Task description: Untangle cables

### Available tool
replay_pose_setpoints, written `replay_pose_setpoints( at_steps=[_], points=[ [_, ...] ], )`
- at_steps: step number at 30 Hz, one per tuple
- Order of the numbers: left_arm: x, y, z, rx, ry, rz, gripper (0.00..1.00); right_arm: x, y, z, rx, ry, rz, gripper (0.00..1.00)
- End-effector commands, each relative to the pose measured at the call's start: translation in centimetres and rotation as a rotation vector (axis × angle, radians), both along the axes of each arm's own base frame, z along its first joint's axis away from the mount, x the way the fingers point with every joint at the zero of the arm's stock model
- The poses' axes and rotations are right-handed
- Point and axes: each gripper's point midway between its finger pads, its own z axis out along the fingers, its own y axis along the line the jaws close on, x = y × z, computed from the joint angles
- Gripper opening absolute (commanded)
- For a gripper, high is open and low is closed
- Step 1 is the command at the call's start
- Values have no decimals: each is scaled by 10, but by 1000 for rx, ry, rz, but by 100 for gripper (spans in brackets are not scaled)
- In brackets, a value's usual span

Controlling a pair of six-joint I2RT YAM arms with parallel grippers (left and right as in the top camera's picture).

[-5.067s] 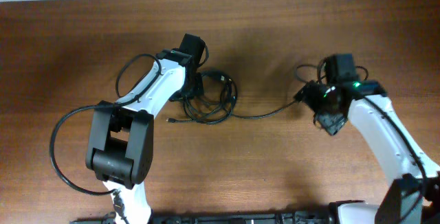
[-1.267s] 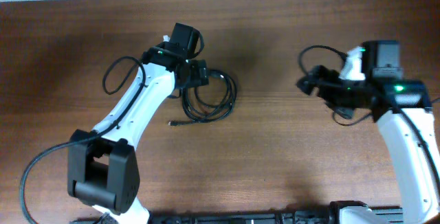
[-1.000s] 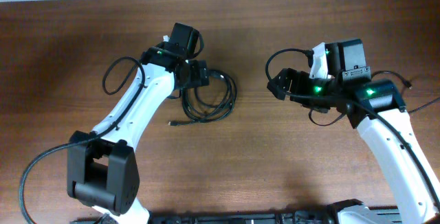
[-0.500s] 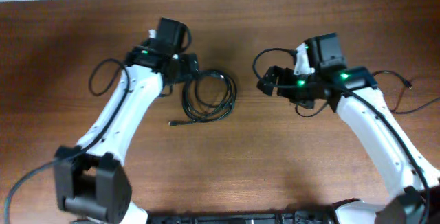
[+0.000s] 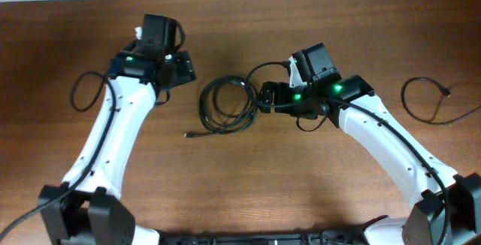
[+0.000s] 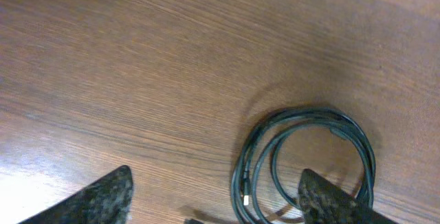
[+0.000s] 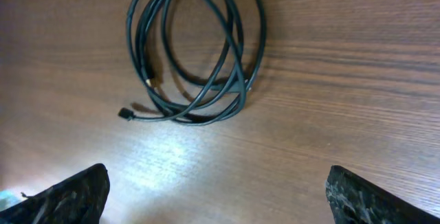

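Hovering spread and empty beside the tangled coil of thin black cables (image 5: 228,108) on the brown wooden table (image 5: 301,189), your right pincer (image 7: 216,189) looks lined up to pick a strand, while your left pincer (image 6: 213,188), likewise spread and empty, hangs near the coil's other side.

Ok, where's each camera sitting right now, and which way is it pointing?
Overhead: fixed above the table, looking straight down; both arms show, with the left gripper and right gripper on either side of the coiled cables.
Left wrist: on the left arm, facing down at the wood; its fingertips show along the bottom edge, with the coiled cables at lower right.
Right wrist: on the right arm, facing down; its fingertips fill the bottom corners, with the coiled cables at the top.
Shared: all three views show the same coiled cables.
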Motion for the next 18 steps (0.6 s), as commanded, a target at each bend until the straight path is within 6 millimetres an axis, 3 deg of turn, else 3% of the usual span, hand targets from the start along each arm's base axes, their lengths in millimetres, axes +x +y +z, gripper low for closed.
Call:
replay_pose_setpoints(
  at_steps=[1, 2, 9, 14, 18],
  points=[
    [-3, 19, 24, -9, -51, 41, 69, 3, -7, -8, -56, -9, -20, 99],
    [-5, 14, 22, -59, -35, 26, 60, 3, -7, -10, -60, -3, -21, 99],
    [-19, 8, 11, -95, 36, 8, 56, 8, -13, -34, -119, 35, -38, 99],
    [-34, -14, -17, -166, 108, -25, 64, 10, -16, -35, -137, 26, -48, 99],
    [-43, -43, -31, -159, 124, -106, 68, 10, -18, -35, -142, 27, -51, 99]
  ],
)
